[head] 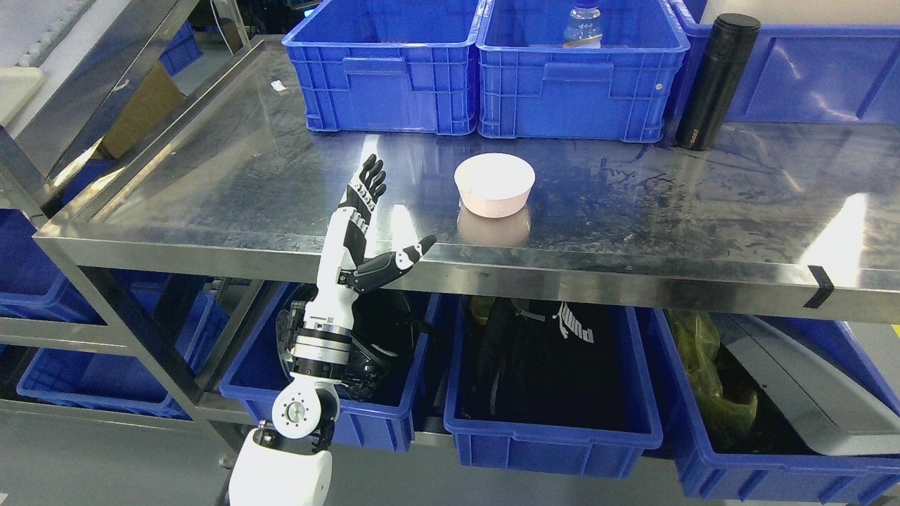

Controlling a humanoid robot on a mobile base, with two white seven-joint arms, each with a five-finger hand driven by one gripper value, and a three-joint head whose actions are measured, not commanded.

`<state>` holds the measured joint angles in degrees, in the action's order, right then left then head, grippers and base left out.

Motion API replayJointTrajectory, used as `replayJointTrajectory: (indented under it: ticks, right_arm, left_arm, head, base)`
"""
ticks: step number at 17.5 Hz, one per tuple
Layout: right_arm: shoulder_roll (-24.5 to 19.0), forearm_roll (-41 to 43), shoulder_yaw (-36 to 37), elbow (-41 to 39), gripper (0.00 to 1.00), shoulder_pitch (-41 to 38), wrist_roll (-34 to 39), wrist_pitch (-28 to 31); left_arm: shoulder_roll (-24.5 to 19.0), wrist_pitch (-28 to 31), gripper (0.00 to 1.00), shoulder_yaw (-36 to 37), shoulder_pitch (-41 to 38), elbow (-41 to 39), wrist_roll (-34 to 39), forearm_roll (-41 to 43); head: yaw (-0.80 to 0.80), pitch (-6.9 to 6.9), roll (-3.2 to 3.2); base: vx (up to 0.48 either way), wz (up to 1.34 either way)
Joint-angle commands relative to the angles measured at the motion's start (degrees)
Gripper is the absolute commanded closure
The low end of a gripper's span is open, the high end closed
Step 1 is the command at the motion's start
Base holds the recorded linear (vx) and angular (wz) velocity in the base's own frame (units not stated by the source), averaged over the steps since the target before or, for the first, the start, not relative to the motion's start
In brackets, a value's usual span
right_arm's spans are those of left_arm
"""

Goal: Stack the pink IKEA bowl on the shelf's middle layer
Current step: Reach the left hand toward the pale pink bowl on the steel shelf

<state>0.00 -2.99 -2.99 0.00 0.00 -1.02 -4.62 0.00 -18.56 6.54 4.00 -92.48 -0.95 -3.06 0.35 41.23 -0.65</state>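
A wide steel shelf (246, 176) runs across the room, with blue bins (485, 70) lined along its back and a black flask (716, 81) standing near them. The pink bowl (494, 184) sits near the front edge, mouth up. The left hand (362, 225) reaches up just to its left, fingers spread wide, not touching it.

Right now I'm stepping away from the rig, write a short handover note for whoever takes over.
Left hand: open, fingers spread, holding nothing, raised at the front edge of the steel shelf, left of the bowl.
Right hand: not in view.
Pink bowl: upright on the shelf's middle layer, in front of the blue bins, apart from the hand.
Done: the bowl sits on the shelf. Whether it is one bowl or a stack cannot be told.
Left: confirm the stack.
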Motion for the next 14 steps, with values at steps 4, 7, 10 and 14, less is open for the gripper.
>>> replayJointTrajectory:
  ticks: [4, 7, 10, 14]
  right_arm:
    - [1.0, 0.0, 0.0, -1.0, 0.0, -0.18, -0.03, -0.04]
    - [1.0, 0.0, 0.0, -1.0, 0.0, -0.26, -0.03, -0.04]
    - [1.0, 0.0, 0.0, -1.0, 0.0, -0.26, -0.03, -0.04]
    - [1.0, 0.0, 0.0, -1.0, 0.0, -0.26, -0.03, -0.04]
  left_arm:
    - [-3.14, -0.52, 0.0, -4.43, 6.35, 0.37, -1.07, 2.34]
    - [-13.76, 2.19, 0.0, -4.35, 10.22, 0.46, -3.69, 5.07]
    - [-21.77, 2.82, 0.0, -2.95, 16.27, 0.37, -20.07, 5.34]
    - [-29.95, 2.74, 0.01, -2.94, 21.13, 0.37, -35.87, 6.3]
  head:
    - [0.0, 0.0, 0.0]
    - [0.0, 0.0, 0.0]
    - [0.0, 0.0, 0.0]
    - [0.0, 0.0, 0.0]
  base:
    - [0.0, 0.0]
    - [0.0, 0.0]
    - [0.0, 0.0]
    - [0.0, 0.0]
